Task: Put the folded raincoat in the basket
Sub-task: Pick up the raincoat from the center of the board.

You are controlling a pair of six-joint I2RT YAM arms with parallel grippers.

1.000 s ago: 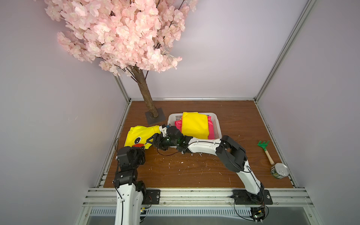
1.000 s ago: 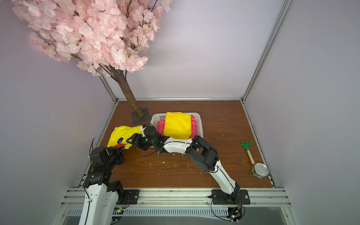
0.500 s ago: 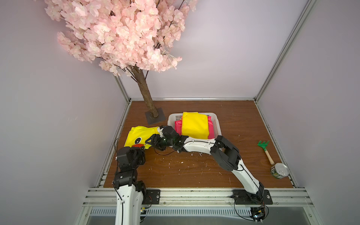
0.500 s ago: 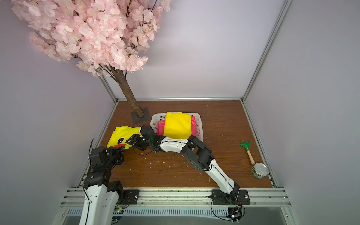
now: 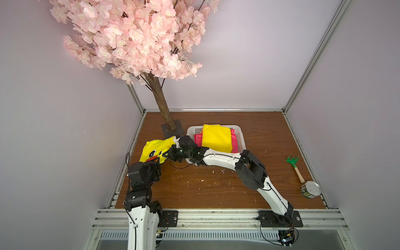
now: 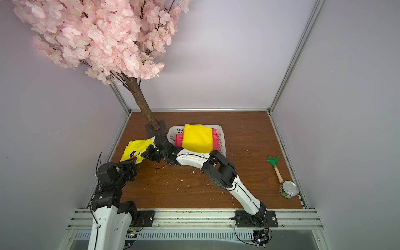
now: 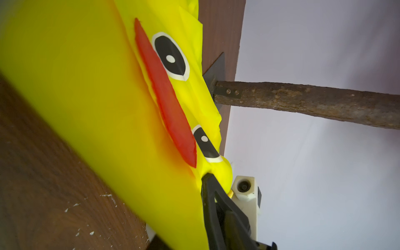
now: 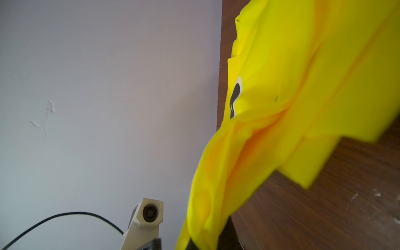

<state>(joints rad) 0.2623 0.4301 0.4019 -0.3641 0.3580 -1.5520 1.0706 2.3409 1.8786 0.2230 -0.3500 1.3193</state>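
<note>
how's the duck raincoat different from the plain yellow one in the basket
The duck raincoat is held up above the table, outside the basket; the plain yellow raincoat lies inside it, on a pink one. The duck raincoat shows eyes and a red beak; the plain yellow raincoat is unmarked. Both are bright yellow.

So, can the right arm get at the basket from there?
Probably yes: the right gripper, shut on the duck raincoat, sits just beside the basket, with nothing between them.
</note>
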